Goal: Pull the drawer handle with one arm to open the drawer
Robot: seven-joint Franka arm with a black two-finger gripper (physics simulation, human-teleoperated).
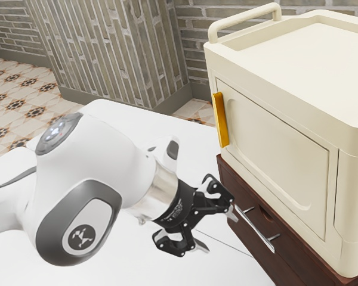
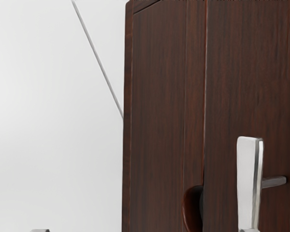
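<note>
Wide open, with nothing between its fingers, my gripper is in front of the dark brown cabinet's drawer front. One fingertip is close to the near end of the silver bar handle; contact cannot be told. In the wrist view, the fingertips of my gripper peek in at the lower edge, one overlapping the handle, which stands off the drawer front on a post. The drawer front looks level with the cabinet around it.
A cream box with a yellow handle rests on top of the cabinet. Beside the handle is a rounded recess in the wood. The white table spreads beneath the arm, with a brick wall beyond.
</note>
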